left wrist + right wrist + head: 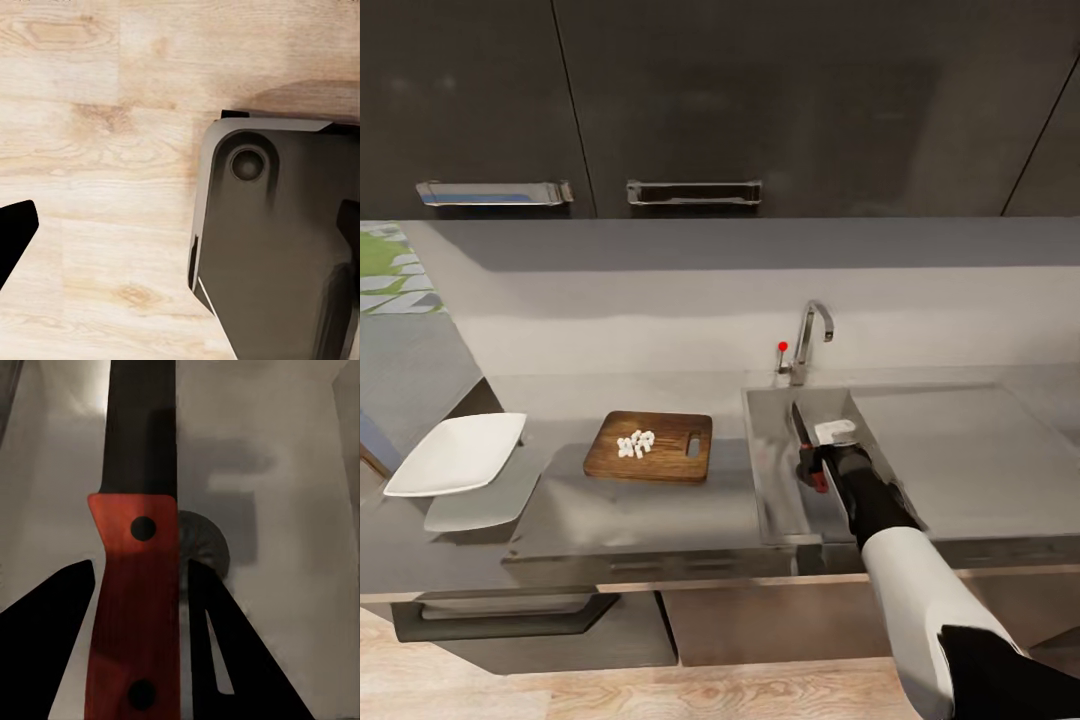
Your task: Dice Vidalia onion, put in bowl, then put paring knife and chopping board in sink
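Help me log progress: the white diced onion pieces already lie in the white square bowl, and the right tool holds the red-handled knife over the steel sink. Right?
Not quite. The head view shows the white diced onion pieces on the dark-brown wooden chopping board, not in the white square bowl. The right tool does hold the red-handled knife over the steel sink.

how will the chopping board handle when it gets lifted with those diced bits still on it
Probably stiff: the chopping board looks like solid wood. The onion pieces sit loose, so tilting would likely spill them. Its slot end offers a likely grip.

Countertop (660,515): board (650,446) beside bowl (458,453)
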Motion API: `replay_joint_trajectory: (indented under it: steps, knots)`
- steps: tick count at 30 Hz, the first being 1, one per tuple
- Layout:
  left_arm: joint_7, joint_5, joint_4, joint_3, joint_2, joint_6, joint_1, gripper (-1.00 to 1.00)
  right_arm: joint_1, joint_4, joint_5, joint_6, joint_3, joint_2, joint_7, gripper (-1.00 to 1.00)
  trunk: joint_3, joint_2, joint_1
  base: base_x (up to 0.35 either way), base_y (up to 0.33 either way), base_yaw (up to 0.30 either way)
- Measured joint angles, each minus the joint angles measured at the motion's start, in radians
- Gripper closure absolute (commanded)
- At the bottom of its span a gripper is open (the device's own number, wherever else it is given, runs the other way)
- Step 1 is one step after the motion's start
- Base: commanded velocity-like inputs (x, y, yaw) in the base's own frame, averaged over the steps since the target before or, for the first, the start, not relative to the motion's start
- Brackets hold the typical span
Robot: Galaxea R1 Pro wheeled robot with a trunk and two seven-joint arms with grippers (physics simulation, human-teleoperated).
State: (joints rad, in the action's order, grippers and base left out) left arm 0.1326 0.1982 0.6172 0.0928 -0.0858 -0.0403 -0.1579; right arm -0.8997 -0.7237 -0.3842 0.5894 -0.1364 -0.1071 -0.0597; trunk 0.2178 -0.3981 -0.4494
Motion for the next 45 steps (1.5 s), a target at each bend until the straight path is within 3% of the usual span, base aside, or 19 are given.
replay_joint_trajectory:
  steps: [2, 4, 8, 20, 23, 26, 45]
  knots:
    - [0.000, 0.000, 0.000, 0.000, 0.000, 0.000, 0.000, -1.00, 0.000, 0.056, 0.000, -0.034, -0.010, 0.000, 0.000, 1.00, 0.000, 0.000, 0.000, 0.000, 0.000, 0.000]
    - [0.000, 0.000, 0.000, 0.000, 0.000, 0.000, 0.000, -1.00, 0.000, 0.087, -0.001, -0.074, -0.050, 0.000, 0.001, 1.00, 0.000, 0.000, 0.000, 0.000, 0.000, 0.000]
    - [0.000, 0.000, 0.001, 0.000, 0.000, 0.000, 0.000, -1.00, 0.000, 0.117, 0.000, -0.091, -0.081, 0.000, 0.001, 1.00, 0.000, 0.000, 0.000, 0.053, 0.044, 0.000]
    - [0.000, 0.000, 0.000, 0.000, 0.002, 0.000, 0.000, -1.00, 0.000, 0.167, -0.001, -0.100, -0.085, 0.002, 0.004, 1.00, 0.000, 0.000, 0.000, 0.196, 0.171, 0.000]
    - [0.000, 0.000, -0.003, 0.000, 0.003, 0.000, 0.000, -1.00, 0.000, 0.225, -0.001, -0.164, -0.085, 0.041, 0.004, 1.00, 0.000, 0.000, 0.000, 0.014, 0.013, 0.000]
    - [0.000, 0.000, -0.002, 0.000, 0.003, 0.000, 0.000, -1.00, 0.000, 0.260, 0.001, -0.194, -0.086, 0.056, 0.006, 1.00, 0.000, 0.000, 0.000, 0.002, 0.002, 0.000]
    - [0.000, 0.000, 0.000, 0.000, 0.003, 0.000, 0.000, -1.00, 0.000, 0.311, 0.000, -0.204, -0.086, 0.061, 0.008, 1.00, 0.000, 0.000, 0.000, 0.000, 0.000, 0.000]
